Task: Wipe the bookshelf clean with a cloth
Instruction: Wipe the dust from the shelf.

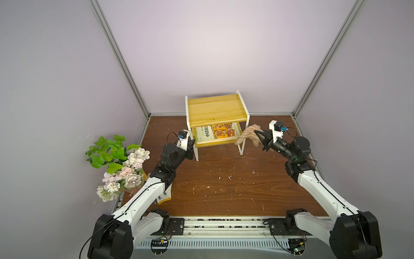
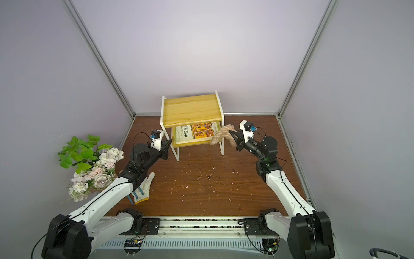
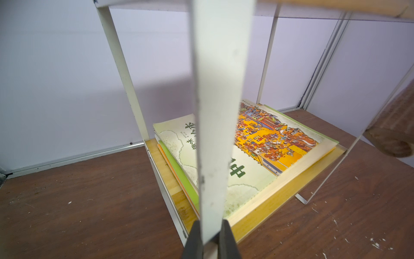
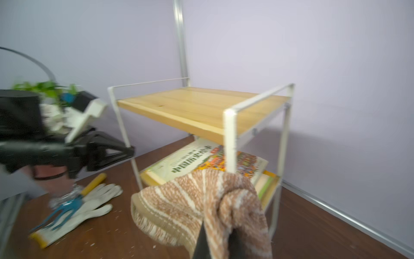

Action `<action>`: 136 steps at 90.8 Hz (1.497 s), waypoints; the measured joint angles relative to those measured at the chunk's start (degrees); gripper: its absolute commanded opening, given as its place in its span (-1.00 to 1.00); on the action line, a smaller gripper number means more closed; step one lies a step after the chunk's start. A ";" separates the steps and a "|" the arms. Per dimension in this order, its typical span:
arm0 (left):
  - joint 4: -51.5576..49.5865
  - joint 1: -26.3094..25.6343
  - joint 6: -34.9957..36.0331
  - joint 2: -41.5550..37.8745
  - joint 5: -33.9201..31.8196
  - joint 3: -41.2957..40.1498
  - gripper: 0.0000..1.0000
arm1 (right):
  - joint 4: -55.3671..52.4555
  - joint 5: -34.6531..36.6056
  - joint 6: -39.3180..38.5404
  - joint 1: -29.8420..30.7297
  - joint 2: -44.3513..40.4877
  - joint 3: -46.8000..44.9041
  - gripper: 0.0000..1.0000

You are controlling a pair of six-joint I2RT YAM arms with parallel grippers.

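The right fingers [image 1: 258, 134] are closed on a fold of the cloth [image 1: 247, 134], which hangs bunched in the air just beside the right front leg of the bookshelf [image 1: 212, 109], level with the lower board. It appears to brush that leg, though the blurred right wrist view does not settle whether they touch. On the far side, the left fingers [image 2: 168, 143] are clamped nearly shut around the shelf's left front leg, apparently bracing the rack at the back of the tabletop [image 1: 224, 190].

The cloth looks soft, light and limp. It should fold over an edge and drag well on wood, but a pinch at one fold leaves loose tails that could snag on the thin frame. A grip nearer the middle of the wad would press a flatter pad to the boards. The shelf looks light and stiff on slim legs, liable to slide or tip under a sideways wipe, so holding a leg seems sound.

The upper board lies bare. Books [image 1: 215, 133] cover most of the lower one. A white glove [image 2: 143, 188] lies near the left arm.
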 measured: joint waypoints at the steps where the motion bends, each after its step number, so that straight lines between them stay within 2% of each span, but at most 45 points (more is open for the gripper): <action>1: 0.07 0.04 0.00 0.07 0.20 0.00 -0.99 | -0.24 0.68 -0.09 -0.02 0.46 0.28 -1.00; 6: 0.31 0.13 -0.02 0.28 0.70 0.02 -0.99 | -1.25 3.13 -0.09 -0.24 3.87 2.05 -1.00; 13: 1.11 0.17 -0.15 0.94 1.16 0.07 -0.99 | -1.68 2.03 0.33 -0.39 10.05 4.37 -1.00; 22: 1.75 0.17 -0.15 1.70 1.99 0.39 -0.99 | -1.73 -4.87 0.68 -0.28 18.08 7.04 -1.00; 30: 1.77 0.20 -0.13 2.51 2.69 0.96 -0.99 | -0.94 -12.26 0.85 -0.22 21.51 7.19 -1.00; 46: 1.05 1.31 -0.09 5.16 3.69 3.30 -0.98 | 5.64 -20.37 0.96 -1.53 19.41 4.61 -1.00; 60: 0.66 2.08 0.57 8.33 4.87 5.90 -1.00 | 8.52 -23.98 0.90 -1.49 14.21 -0.72 -1.00; 67: 0.50 2.05 0.57 9.01 5.75 6.62 -1.00 | 8.76 -21.84 0.66 -1.05 10.40 -4.07 -1.00; 79: 0.22 1.62 -1.25 7.21 5.81 5.46 -1.00 | 2.47 -8.55 -0.61 0.22 2.91 -5.62 -1.00; 90: 0.09 0.94 -5.60 3.74 4.70 2.64 -1.00 | -5.75 7.32 -1.62 0.44 -1.68 -1.33 -1.00; 112: 0.09 -3.21 -9.90 1.44 -0.46 1.01 -1.00 | -15.32 24.20 -2.82 0.15 -3.52 6.69 -1.00; 121: 0.04 -4.11 -10.29 1.42 -0.85 1.01 -1.00 | -20.06 24.30 -3.37 0.04 -7.82 8.41 -1.00; 130: 0.07 -4.83 -10.32 1.42 -1.20 1.01 -1.00 | -20.90 15.50 -3.15 1.44 -12.09 11.82 -1.00; 136: 0.07 -5.05 -10.27 1.44 -1.60 1.01 -1.00 | -18.43 11.43 -3.52 6.36 -13.49 12.46 -1.00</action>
